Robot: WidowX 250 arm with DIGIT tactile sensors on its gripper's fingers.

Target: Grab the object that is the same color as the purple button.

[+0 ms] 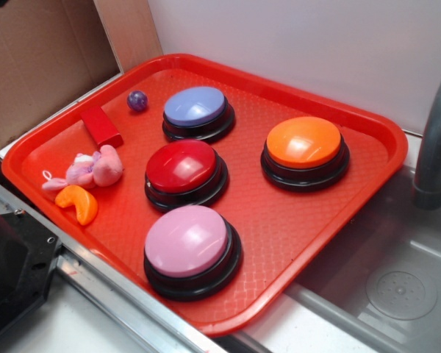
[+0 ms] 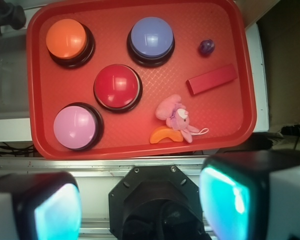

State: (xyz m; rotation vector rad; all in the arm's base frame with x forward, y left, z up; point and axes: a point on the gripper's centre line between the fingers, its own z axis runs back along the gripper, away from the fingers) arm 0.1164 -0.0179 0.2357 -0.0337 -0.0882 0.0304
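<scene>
Looking down through the wrist view, I have the gripper (image 2: 140, 200) parked high and back from the shallow red plastic tray (image 2: 140, 150), its 2 pale fingers (image 2: 57, 210) spread wide apart with nothing between them, which I read as a survey pose that keeps the whole tray in sight before I commit. My target is the tiny glossy dark-purple ball (image 2: 206, 47), sitting alone on bare tray floor in a far corner, near the rim. It matches the large periwinkle dome button on a black base (image 2: 151, 37), which stands beside it but clear of it. The flat red rectangular block (image 2: 211, 79) lies just on the near side of the ball, apart from it, so I judge a straight descent from above safer than a low sweep. The pink plush toy (image 2: 176, 116) rests against an orange crescent piece (image 2: 162, 135) near the front rim, well away. A sphere that small will likely roll if nudged.
</scene>
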